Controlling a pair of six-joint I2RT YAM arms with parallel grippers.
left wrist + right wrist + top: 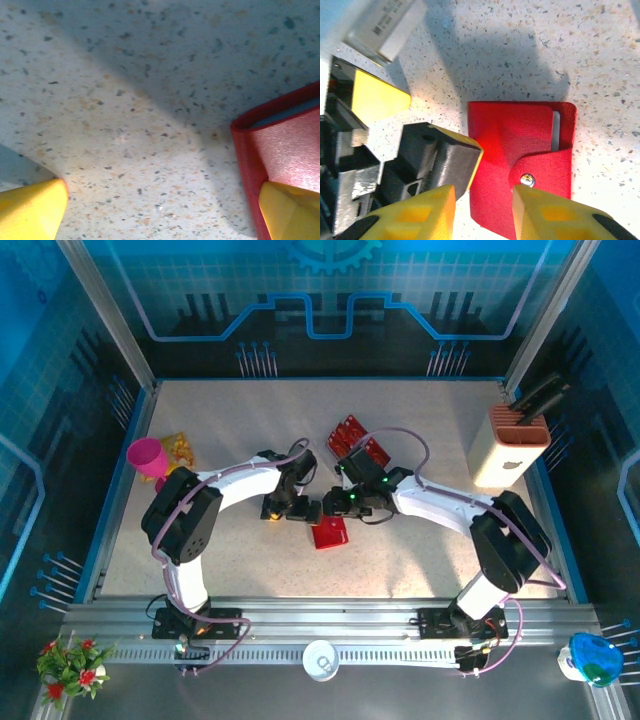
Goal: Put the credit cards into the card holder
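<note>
The red card holder (330, 533) lies flat on the speckled table between both grippers. In the right wrist view the card holder (520, 145) has its snap flap buttoned, and a pale card edge (555, 131) shows in its pocket. My right gripper (482, 197) hovers just over it, open, with nothing pinched. My left gripper (162, 200) is open wide; one yellow finger (290, 212) rests over the card holder's (285, 145) corner, the other on bare table. The red credit cards (357, 443) lie fanned behind the right gripper (338, 506), which faces the left gripper (293, 510).
A beige slotted block (510, 445) stands at the back right. A pink cup (148, 458) and a yellow packet (180, 447) sit at the left edge. The left gripper's black and yellow finger (445, 160) touches the holder's left side.
</note>
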